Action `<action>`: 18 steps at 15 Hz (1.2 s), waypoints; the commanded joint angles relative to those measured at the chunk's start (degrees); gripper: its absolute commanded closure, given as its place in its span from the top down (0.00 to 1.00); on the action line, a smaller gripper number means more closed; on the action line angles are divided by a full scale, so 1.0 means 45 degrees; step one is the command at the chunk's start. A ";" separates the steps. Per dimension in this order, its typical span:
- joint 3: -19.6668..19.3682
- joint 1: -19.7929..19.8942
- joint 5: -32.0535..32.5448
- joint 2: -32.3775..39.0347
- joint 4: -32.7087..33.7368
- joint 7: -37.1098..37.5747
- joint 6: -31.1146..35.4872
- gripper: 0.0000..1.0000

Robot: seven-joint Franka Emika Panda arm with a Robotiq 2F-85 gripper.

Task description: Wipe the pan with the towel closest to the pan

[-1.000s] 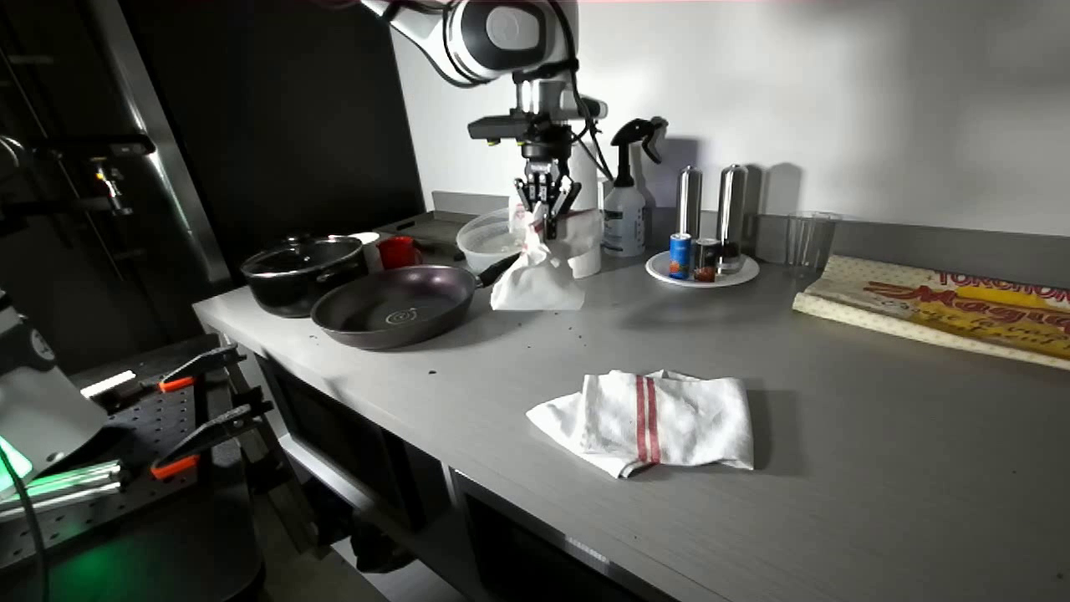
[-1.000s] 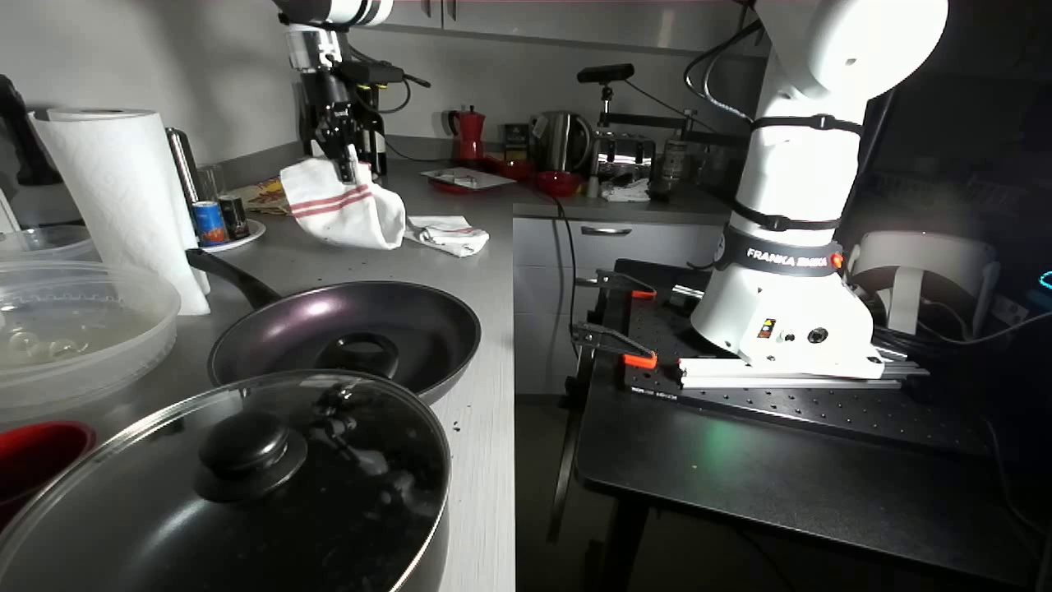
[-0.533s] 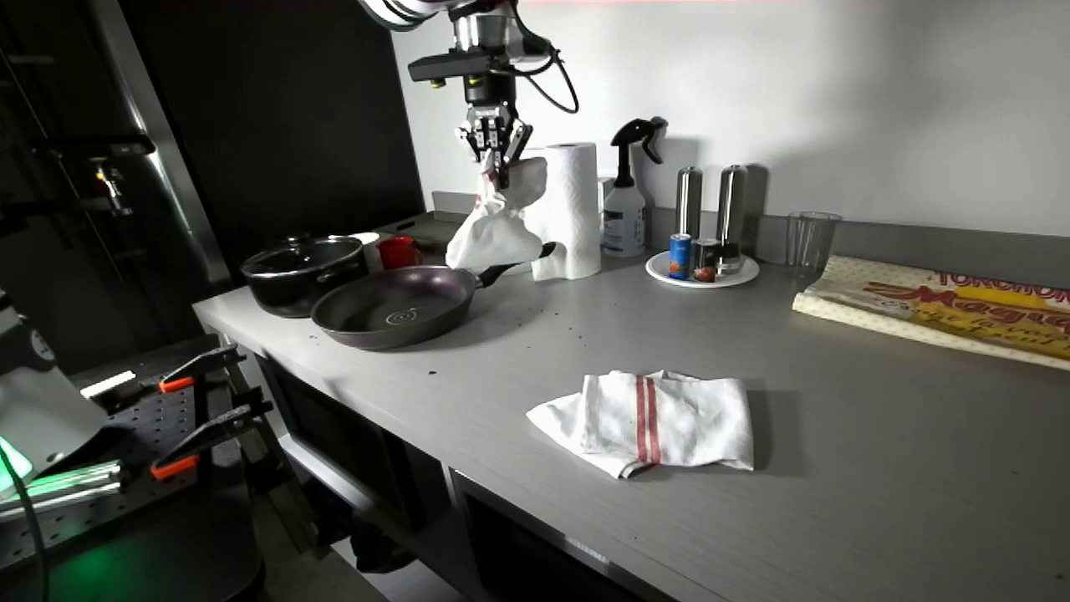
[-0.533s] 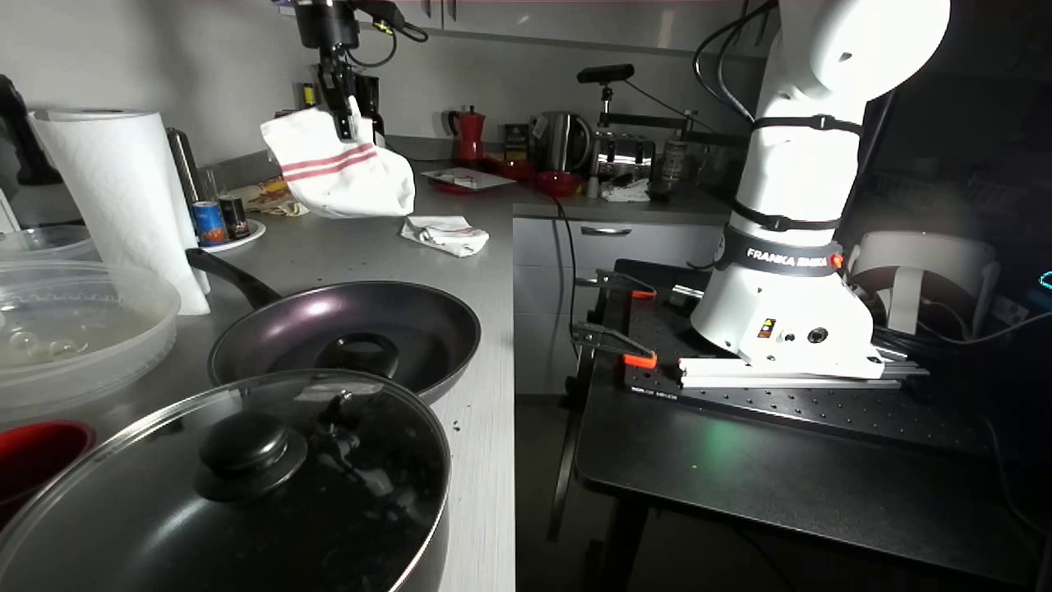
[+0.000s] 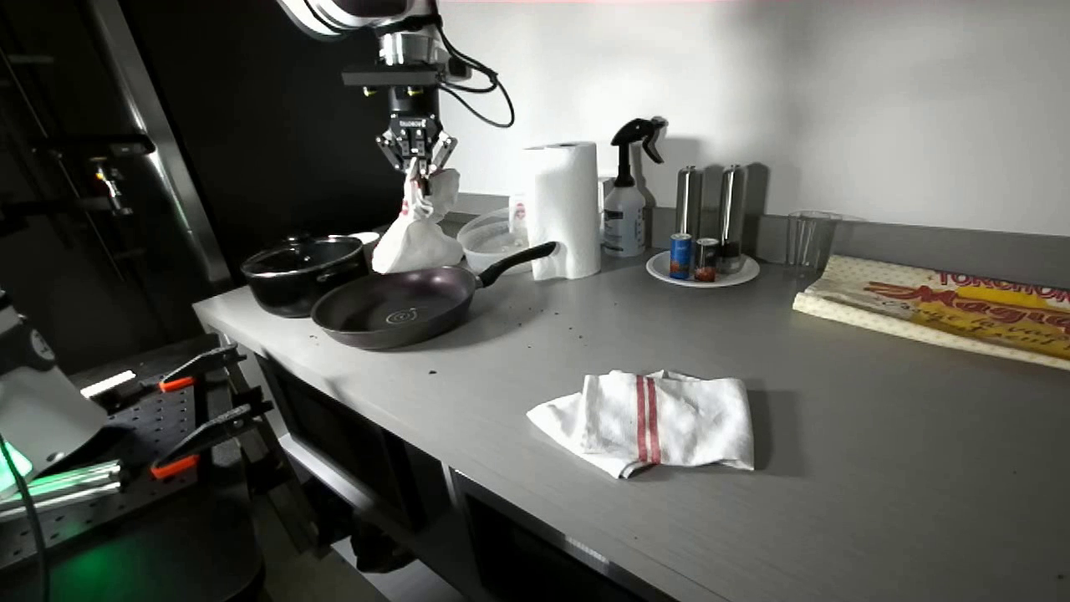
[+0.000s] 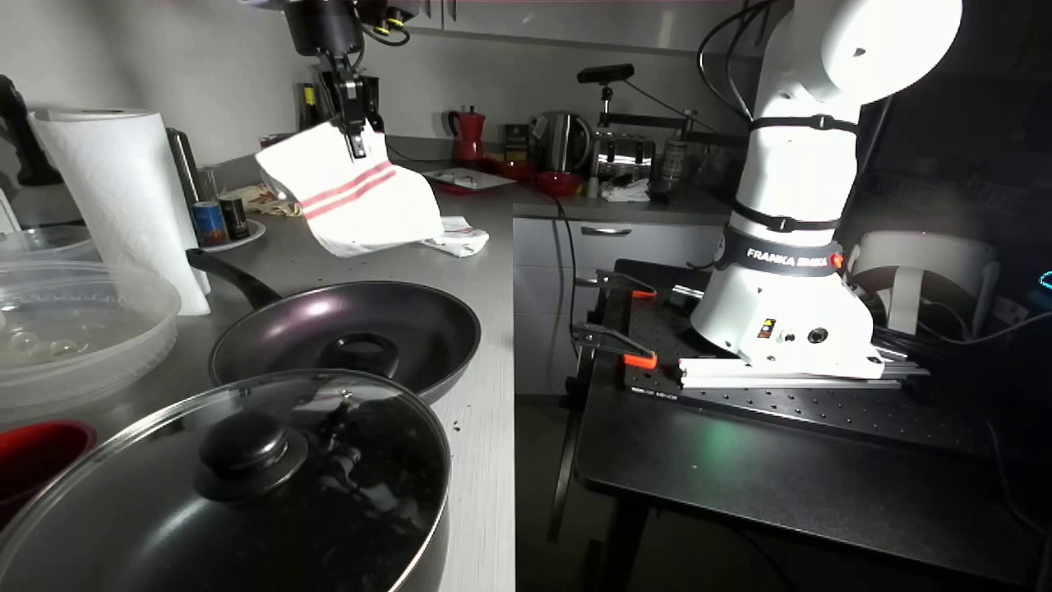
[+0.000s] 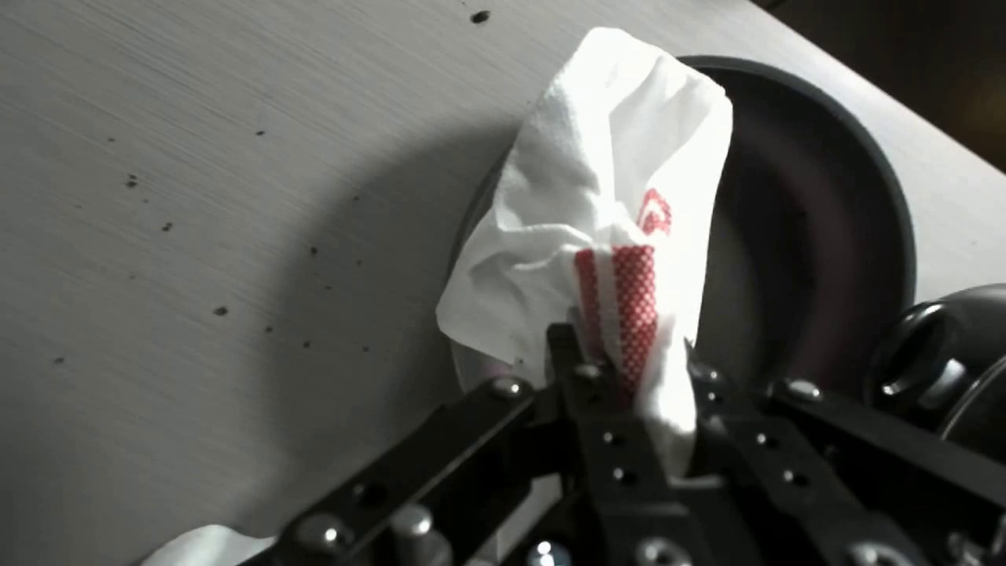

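Observation:
A dark frying pan (image 5: pixel 393 318) sits on the counter; it also shows in the exterior view (image 6: pixel 411 329) and the wrist view (image 7: pixel 833 236). My gripper (image 5: pixel 422 180) is shut on a white towel (image 5: pixel 415 242) with red stripes, which hangs down from the fingertips. In an exterior view the towel (image 6: pixel 370 214) hangs higher than the pan's rim, with a gap beneath it. In the wrist view the bunched towel (image 7: pixel 581 181) covers part of the pan. A second, folded white towel (image 5: pixel 677 418) lies on the counter, apart from the pan.
A lidded pot (image 5: pixel 305 276) stands close beside the pan. A plastic tub (image 6: pixel 82 329), a paper roll (image 5: pixel 564 209) and a spray bottle (image 5: pixel 624 217) stand near the pan's handle (image 5: pixel 518 261). A white plate (image 5: pixel 726 274) bears cans and steel mills. Dark crumbs dot the counter.
My gripper has carried the towel from beside the paper roll to above the pan. It rose first, then came down a little. The pan and the folded towel have not moved.

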State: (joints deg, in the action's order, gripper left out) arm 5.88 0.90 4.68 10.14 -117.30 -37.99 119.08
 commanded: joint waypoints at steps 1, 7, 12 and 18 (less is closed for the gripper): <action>0.0206 -0.0501 0.0330 -0.0245 -0.0796 -0.0675 0.0058 0.03; 0.0318 -0.1033 0.1381 0.0473 -0.1078 -0.0655 0.0561 0.03; 0.0070 -0.0957 0.3025 0.1392 -0.1131 -0.0701 0.1849 0.03; -0.0229 -0.0993 0.4977 0.2821 -0.1199 -0.0566 0.3950 0.03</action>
State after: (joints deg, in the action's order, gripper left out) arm 5.50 -3.18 23.57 20.40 -122.61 -40.41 132.72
